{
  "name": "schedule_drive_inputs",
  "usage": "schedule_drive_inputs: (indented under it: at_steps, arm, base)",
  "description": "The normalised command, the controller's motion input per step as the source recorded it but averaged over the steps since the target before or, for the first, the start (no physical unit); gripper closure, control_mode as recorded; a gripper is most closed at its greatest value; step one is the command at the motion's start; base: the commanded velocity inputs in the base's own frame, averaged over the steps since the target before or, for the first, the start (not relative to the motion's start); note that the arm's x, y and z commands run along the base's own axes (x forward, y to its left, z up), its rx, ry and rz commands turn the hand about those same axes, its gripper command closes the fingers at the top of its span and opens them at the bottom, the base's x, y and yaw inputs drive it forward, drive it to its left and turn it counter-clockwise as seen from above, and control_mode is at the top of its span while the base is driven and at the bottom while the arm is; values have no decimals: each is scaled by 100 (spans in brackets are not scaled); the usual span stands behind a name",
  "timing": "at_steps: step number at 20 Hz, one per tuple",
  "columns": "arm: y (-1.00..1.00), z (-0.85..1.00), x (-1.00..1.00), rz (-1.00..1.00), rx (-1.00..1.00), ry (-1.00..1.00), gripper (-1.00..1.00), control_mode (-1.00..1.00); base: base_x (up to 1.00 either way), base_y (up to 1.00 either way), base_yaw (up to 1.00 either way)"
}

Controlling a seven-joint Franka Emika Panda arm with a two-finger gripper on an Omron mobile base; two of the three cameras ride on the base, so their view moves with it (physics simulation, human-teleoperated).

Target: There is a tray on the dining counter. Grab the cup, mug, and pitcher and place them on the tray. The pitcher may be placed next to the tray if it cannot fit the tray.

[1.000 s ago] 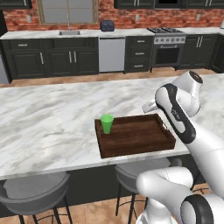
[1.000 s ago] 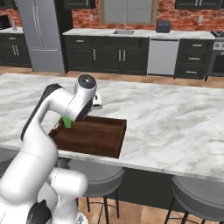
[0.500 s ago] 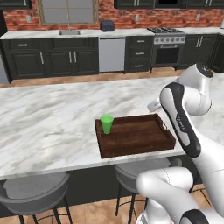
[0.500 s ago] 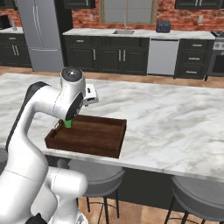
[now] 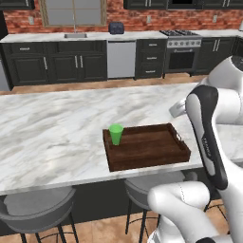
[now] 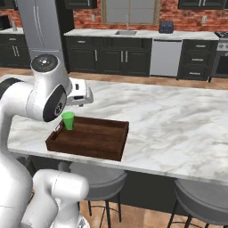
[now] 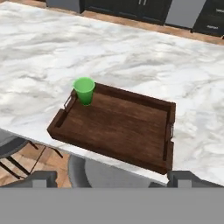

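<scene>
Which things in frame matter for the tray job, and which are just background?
Job:
- tray, on the dining counter near its front edge
- cup, standing upright in a corner of the tray
- gripper, fingers open, holding nothing

Background:
- stools
- sink
- dishwasher
- stove

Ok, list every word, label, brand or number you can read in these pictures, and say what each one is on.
None: no readable text anywhere.
The cup, tray and counter are plain, without print.
The arm shows no legible marking.
The range and dishwasher at the back wall are too small and blurred to show any label.
</scene>
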Motion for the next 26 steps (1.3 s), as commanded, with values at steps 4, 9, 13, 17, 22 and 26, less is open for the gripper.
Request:
schedule_drive_inputs:
  at_steps: [4,9,13,17,22,26]
  arm:
    - [0,24,-66,-25,11,1,-100,-100]
    - [0,0,-61,-17,10,0,-100,-100]
    - [4,0,-41,-7,1,0,-100,-100]
    - [3,0,-41,-16,0,0,-100,-100]
    - [-4,0,-13,-1,0,0,-100,-100]
    - [0,1,-6,0,0,0,-100,-100]
  base:
    - [0,0,0]
    - [0,0,0]
    - [0,0,0]
    - [0,0,0]
    - [0,0,0]
    - [0,0,0]
